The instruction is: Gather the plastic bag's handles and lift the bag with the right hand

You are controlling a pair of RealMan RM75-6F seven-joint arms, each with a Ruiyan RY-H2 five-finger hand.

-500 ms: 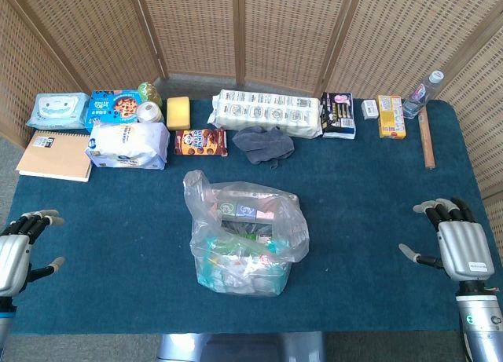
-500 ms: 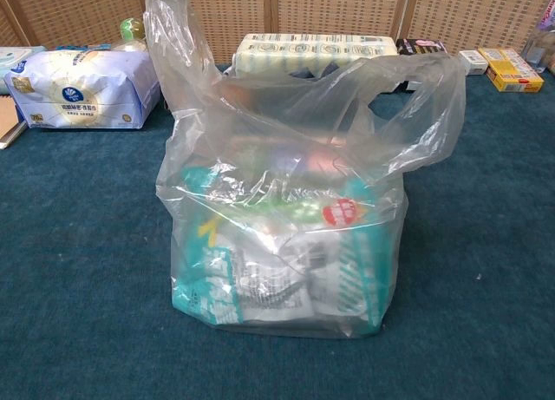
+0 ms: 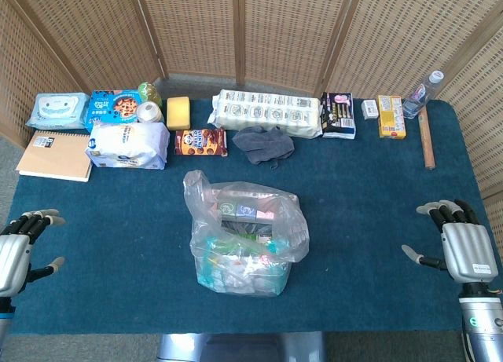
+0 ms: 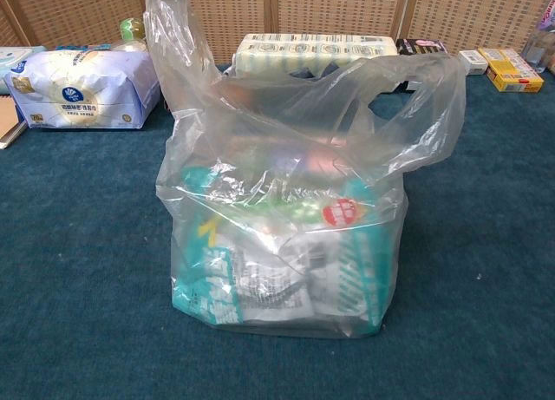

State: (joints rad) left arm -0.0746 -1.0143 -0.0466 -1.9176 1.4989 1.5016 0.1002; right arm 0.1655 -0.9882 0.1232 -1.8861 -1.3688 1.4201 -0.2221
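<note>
A clear plastic bag (image 3: 245, 238) full of packaged goods stands upright in the middle of the blue table; the chest view shows the bag (image 4: 282, 235) close up. One handle (image 4: 178, 44) sticks up at the left, the other handle (image 4: 425, 114) droops at the right. My right hand (image 3: 460, 244) hovers open at the table's right edge, far from the bag. At the left edge my left hand (image 3: 20, 248) is open too. Neither hand appears in the chest view.
Along the back of the table (image 3: 361, 189) lie wet wipes (image 3: 59, 109), a tissue pack (image 3: 126, 144), a notebook (image 3: 53, 155), a cookie box (image 3: 200, 142), a grey cloth (image 3: 263, 144), a roll pack (image 3: 269, 112), small boxes, a bottle (image 3: 423, 91) and a wooden stick (image 3: 427, 142).
My right hand has shifted slightly to the right. The bag and the left hand are as before.
</note>
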